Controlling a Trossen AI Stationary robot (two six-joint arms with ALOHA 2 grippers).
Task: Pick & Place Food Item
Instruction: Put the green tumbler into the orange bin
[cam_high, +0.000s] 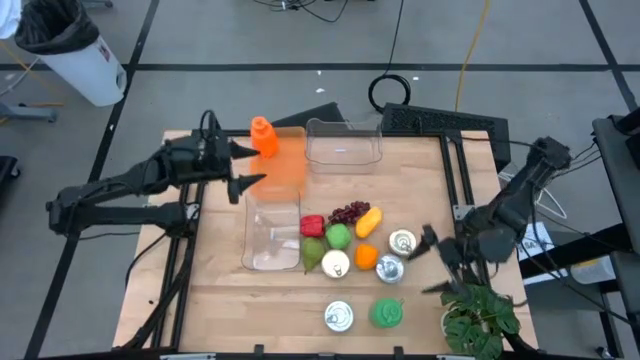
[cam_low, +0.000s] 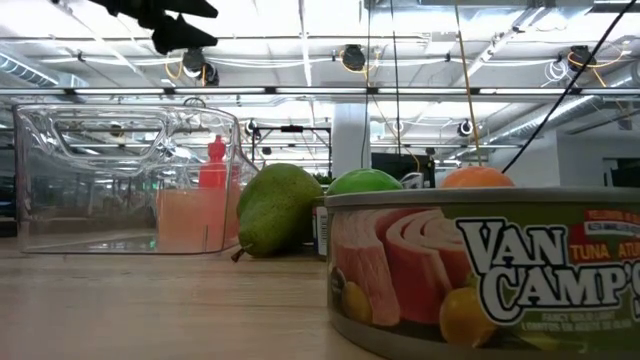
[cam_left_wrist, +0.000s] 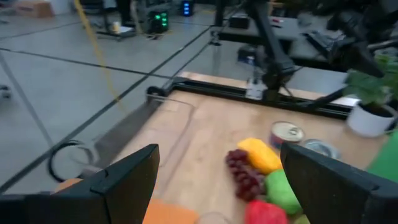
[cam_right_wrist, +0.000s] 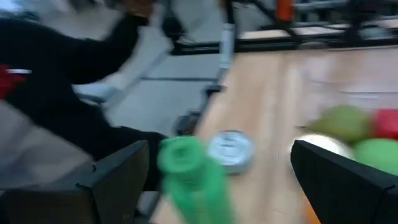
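Two tools agape, left tool (cam_high: 240, 168), right tool (cam_high: 432, 262), tuna can (cam_low: 490, 270) labelled "VAN CAMP'S"

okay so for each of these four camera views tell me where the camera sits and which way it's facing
High view: overhead, looking straight down; both arms show, left gripper and right gripper open.
Low view: at tabletop height, looking level past the tuna can and pear; a dark arm part at top.
Left wrist view: on the left arm, facing across the grapes; own fingers show.
Right wrist view: on the right arm, facing the green bottle; own fingers show.
Shared: the high and low views both show the pear.
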